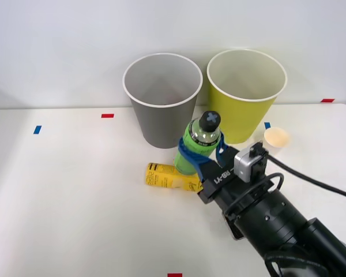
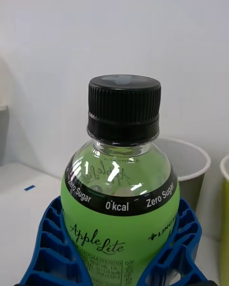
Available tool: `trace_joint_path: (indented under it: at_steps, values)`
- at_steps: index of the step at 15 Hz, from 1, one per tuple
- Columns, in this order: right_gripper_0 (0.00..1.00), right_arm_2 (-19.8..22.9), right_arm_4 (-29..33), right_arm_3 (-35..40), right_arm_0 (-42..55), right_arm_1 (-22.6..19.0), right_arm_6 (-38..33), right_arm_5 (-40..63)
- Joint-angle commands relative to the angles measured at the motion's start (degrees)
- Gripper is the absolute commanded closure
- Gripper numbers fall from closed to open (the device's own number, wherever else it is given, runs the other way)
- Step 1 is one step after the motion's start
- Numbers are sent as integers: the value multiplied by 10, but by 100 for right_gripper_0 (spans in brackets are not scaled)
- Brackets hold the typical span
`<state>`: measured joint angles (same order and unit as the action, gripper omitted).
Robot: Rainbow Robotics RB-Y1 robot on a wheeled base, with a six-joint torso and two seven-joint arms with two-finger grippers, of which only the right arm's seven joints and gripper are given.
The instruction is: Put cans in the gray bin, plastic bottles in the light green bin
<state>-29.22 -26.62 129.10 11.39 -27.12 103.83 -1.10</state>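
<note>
A: Item one, far left of the pair: gray bin (image 1: 161, 98), upright, white rim, pale inside. Status?

B: Not the target. In front of it lies the yellow-label bottle (image 1: 170, 177), on its side on the white table (image 1: 69, 190), just beside the held bottle.

A: Item two, the held one?

B: Green-label bottle (image 1: 198, 145), "Apple Lite", zero sugar; clear shoulder, black ribbed cap with a cross mark. Upright, between and in front of the two bins. The right gripper (image 1: 200, 154) pinches it round the body, blue fingers (image 2: 53, 240) wrapping both sides.

A: Handling note?

B: My judgement: keep it upright, raise it above the white rim, carry it right, centre it over the opening before letting go.

A: Item three?

B: Light green bin (image 1: 242, 95), upright, right of the gray. Small white paper cup (image 1: 276, 139) just beside its base; avoid it.
</note>
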Motion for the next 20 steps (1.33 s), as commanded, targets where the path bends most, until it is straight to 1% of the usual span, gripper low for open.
trace_joint_path:
  at_steps: [1, 3, 5, 6, 9, 11, 13, 15, 17, 20]
  values:
    - [100, 33, -12, 5, -37, 19, -13, 22]
    - [100, 73, -21, 12, -76, 38, -28, 80]
    - [100, 108, -24, 12, -112, 55, -72, 106]
    - [100, 123, -24, 12, -125, 62, -76, 123]
    - [100, 186, -24, 12, -165, 85, -79, 203]
    - [100, 217, -24, 2, -199, 103, -81, 253]
    - [100, 232, -19, -63, -241, 126, -76, 235]
    - [100, 251, -11, -138, -275, 143, -66, 194]
    - [100, 270, -4, -178, -303, 146, -57, 191]
    - [100, 298, 4, -229, -342, 139, -50, 191]
